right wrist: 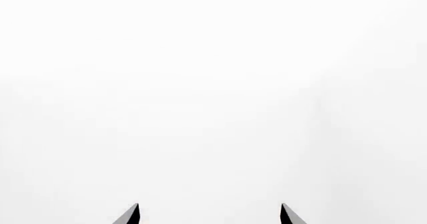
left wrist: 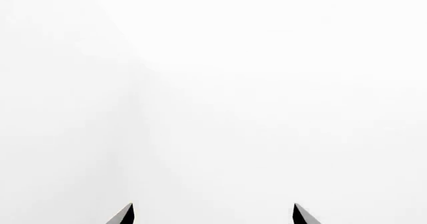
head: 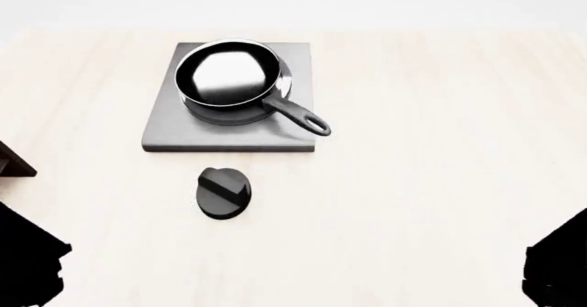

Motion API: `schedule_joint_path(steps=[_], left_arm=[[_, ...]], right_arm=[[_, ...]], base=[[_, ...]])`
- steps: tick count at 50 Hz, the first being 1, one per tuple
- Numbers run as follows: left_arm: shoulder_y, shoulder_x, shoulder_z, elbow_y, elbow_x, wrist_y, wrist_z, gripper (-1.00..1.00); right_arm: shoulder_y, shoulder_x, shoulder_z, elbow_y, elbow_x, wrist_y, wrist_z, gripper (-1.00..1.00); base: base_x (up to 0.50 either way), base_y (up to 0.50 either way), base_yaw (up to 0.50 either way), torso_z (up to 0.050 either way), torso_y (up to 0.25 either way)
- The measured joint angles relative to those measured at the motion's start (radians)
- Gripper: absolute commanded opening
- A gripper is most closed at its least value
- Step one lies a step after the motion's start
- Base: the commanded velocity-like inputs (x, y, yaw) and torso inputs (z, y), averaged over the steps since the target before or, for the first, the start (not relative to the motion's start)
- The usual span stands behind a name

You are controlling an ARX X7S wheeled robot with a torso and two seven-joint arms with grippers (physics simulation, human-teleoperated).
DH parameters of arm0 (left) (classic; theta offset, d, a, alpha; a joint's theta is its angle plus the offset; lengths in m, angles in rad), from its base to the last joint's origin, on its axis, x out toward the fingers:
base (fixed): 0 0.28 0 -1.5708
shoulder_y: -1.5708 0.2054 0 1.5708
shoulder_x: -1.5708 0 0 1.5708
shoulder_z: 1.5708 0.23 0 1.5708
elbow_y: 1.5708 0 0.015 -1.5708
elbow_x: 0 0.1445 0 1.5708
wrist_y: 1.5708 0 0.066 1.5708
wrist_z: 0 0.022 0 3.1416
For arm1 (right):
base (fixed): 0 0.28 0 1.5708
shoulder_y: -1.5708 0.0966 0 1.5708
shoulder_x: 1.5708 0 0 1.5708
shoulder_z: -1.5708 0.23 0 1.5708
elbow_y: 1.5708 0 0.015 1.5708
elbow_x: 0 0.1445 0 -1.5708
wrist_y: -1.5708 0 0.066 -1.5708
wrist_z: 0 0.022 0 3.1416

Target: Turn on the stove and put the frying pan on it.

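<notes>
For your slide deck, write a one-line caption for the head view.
Frying pan sits on the stove, handle toward the near right; black knob lies in front on the pale table.

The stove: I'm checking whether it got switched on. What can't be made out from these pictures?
- Stove burner rings: head view, hidden under the frying pan.
- Knob setting: head view, no markings visible, so on or off cannot be told.
- Left end effector and right end effector: wrist views, cut off by the edge, only fingertips show against blank white.
</notes>
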Motion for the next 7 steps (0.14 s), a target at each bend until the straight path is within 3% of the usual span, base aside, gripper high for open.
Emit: schedule_joint_path(steps=[7], left_arm=[[0.023,0.029,-0.037,0.01,0.007,0.117,-0.005,1.0]], right_arm=[[-0.345,-0.085,0.421,-0.023,-0.076,-0.115,0.021,1.0]], base=[[0.0,0.0,0.0,0.0,0.0]])
